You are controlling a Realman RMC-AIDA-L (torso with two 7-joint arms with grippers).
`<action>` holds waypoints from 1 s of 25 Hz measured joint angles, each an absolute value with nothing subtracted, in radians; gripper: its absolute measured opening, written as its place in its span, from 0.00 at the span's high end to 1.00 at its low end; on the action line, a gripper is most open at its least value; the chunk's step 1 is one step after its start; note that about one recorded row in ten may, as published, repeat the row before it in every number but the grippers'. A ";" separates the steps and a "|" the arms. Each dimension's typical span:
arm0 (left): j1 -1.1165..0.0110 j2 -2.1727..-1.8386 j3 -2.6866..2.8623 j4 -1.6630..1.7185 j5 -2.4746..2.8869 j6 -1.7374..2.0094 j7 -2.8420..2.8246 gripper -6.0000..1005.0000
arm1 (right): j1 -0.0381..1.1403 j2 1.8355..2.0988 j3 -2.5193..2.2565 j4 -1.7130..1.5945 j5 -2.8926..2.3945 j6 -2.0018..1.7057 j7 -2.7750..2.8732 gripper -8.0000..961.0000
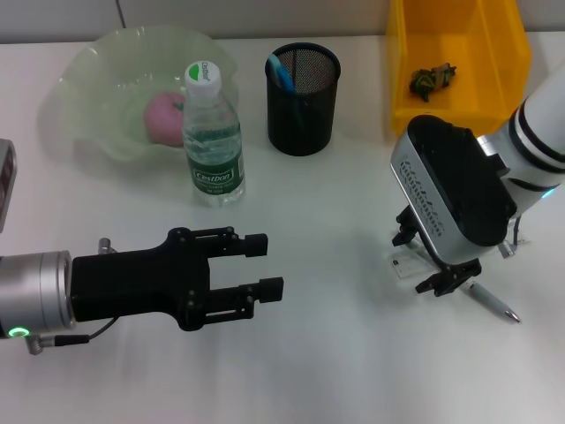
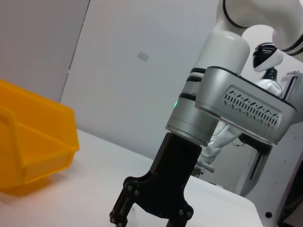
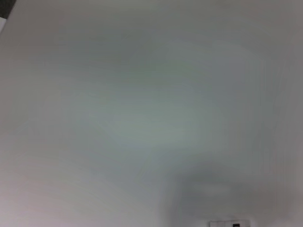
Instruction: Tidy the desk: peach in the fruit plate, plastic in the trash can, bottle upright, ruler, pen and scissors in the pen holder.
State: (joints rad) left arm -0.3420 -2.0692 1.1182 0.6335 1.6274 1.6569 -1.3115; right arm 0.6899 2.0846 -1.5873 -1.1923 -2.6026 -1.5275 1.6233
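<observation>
Across the white tabletop (image 1: 353, 353) sit one peach, one bottle, one pen holder, one yellow bin, one pen and one clear ruler. Toward the far left corner, the pink peach (image 1: 161, 117) lies in the pale green fruit plate (image 1: 97, 79). One water bottle (image 1: 211, 137) stands upright against the plate's near rim, its white cap up. Near the far edge at centre, the black mesh pen holder (image 1: 303, 99) carries one blue-handled item, its tip hidden. By the far right corner, the yellow bin (image 1: 415, 88) holds one dark crumpled scrap (image 1: 431, 79).

Near the right edge, the silver pen (image 1: 493, 301) lies flat, its long axis slanting from the gripper toward the near right corner. Just beside it, the clear ruler (image 1: 408, 263) lies flat, largely hidden under the right gripper (image 1: 433, 256), which points down over it with jaws spread apart and gripping nothing. The left gripper (image 1: 260, 265) hovers just left of centre, pointing across toward the right, jaws parted and empty. Nothing stands between the pen and the holder.
</observation>
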 joint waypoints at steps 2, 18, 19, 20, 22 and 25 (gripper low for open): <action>-0.342 -2.069 1.118 0.634 1.627 1.657 -1.311 0.37 | 0.691 2.085 -1.596 -1.183 -2.602 -1.515 1.622 0.31; -0.347 -2.069 1.118 0.634 1.628 1.660 -1.311 0.37 | 0.711 2.086 -1.621 -1.123 -2.600 -1.468 1.621 0.32; -0.348 -2.069 1.118 0.635 1.628 1.660 -1.311 0.37 | 0.711 2.086 -1.621 -1.121 -2.600 -1.467 1.621 0.32; -0.348 -2.069 1.118 0.635 1.628 1.660 -1.311 0.37 | 0.711 2.086 -1.621 -1.120 -2.600 -1.467 1.621 0.32; -0.349 -2.069 1.118 0.635 1.628 1.660 -1.311 0.37 | 0.712 2.086 -1.621 -1.120 -2.600 -1.466 1.621 0.33; -0.350 -2.069 1.118 0.635 1.628 1.660 -1.312 0.37 | 0.712 2.086 -1.621 -1.119 -2.600 -1.465 1.621 0.34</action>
State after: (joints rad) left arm -0.3498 -2.0693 1.1182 0.6352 1.6275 1.6598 -1.3115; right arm 0.7119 2.0862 -1.6214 -1.1186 -2.5999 -1.4646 1.6215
